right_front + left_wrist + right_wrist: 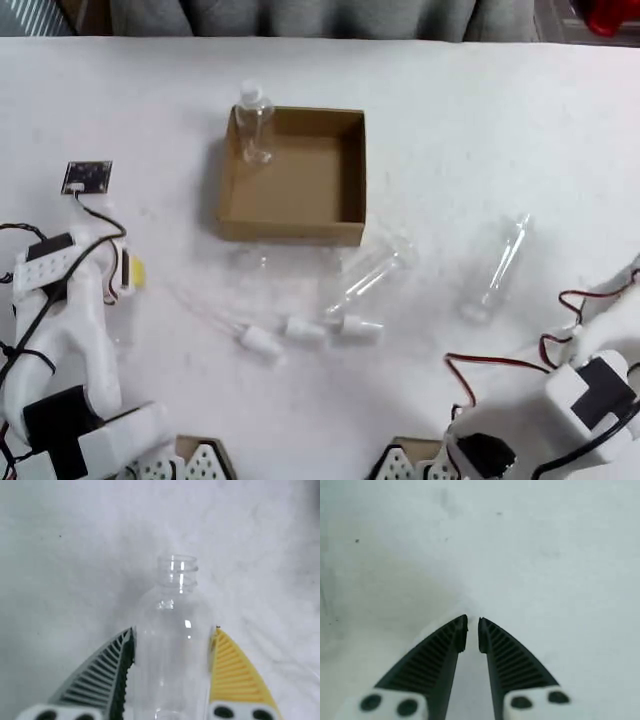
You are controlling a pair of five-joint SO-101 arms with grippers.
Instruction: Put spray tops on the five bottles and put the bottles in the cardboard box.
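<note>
Where the left claw sits, its grey and yellow fingers press on both sides of a clear bottle with no top on. Next is the cardboard box. One capped bottle stands in its back left corner. In front of the box, three spray tops lie in a row. A bare bottle lies beside them, and a second bare bottle farther right. The right claw is almost closed, holding nothing.
</note>
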